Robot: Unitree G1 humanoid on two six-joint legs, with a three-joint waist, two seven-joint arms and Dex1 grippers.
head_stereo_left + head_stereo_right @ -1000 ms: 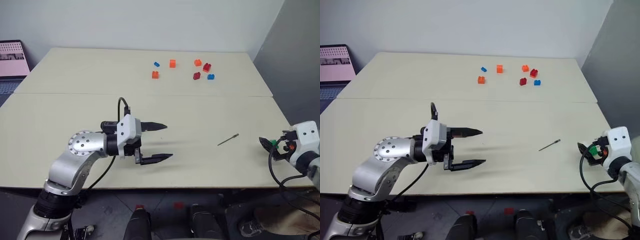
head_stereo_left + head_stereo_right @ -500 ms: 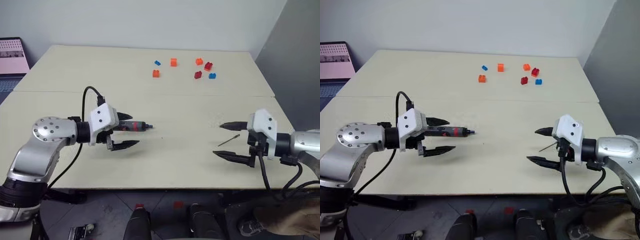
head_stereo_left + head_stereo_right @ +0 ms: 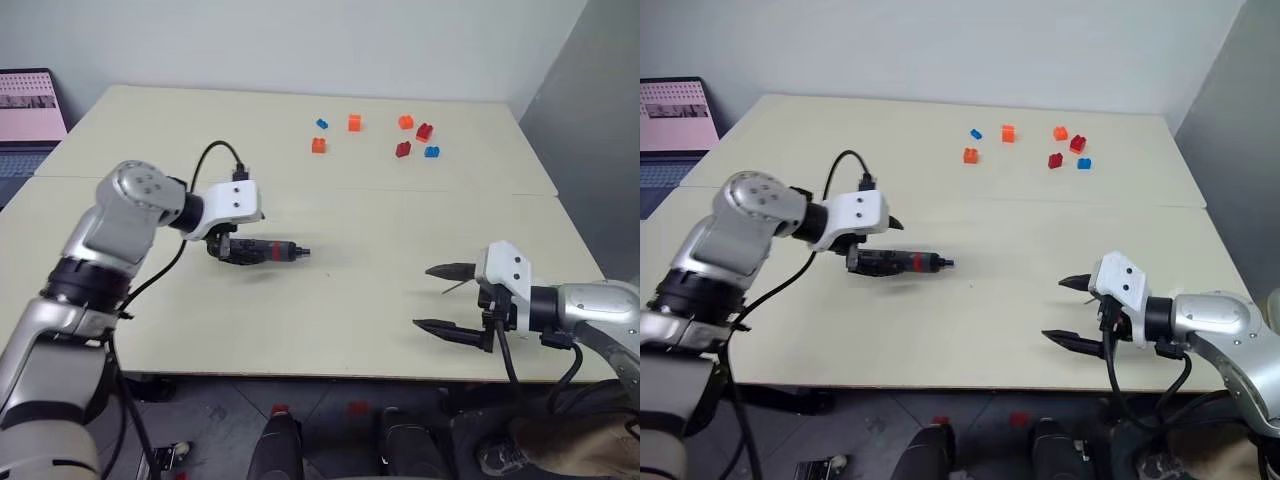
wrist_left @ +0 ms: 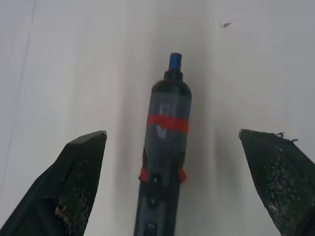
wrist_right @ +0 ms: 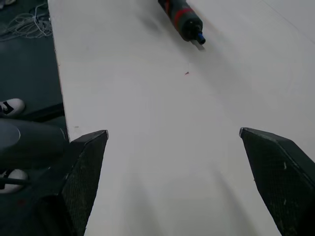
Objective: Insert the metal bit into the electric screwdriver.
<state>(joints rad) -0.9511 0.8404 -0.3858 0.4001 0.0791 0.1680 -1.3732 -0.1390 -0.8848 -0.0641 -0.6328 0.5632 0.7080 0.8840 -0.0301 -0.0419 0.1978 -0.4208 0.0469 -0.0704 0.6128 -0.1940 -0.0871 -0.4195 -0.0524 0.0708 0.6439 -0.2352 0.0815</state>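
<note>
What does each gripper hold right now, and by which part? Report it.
Nothing is held. The left gripper is open astride the electric screwdriver, which lies on the table untouched. The right gripper is open and empty.

electric screwdriver (image 4: 164,162) rear cut off, metal bit hidden

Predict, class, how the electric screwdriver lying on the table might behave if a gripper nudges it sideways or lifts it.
The electric screwdriver is a smooth cylinder lying flat, so it probably rolls when nudged. It looks rigid, so it should lift without bending.
</note>
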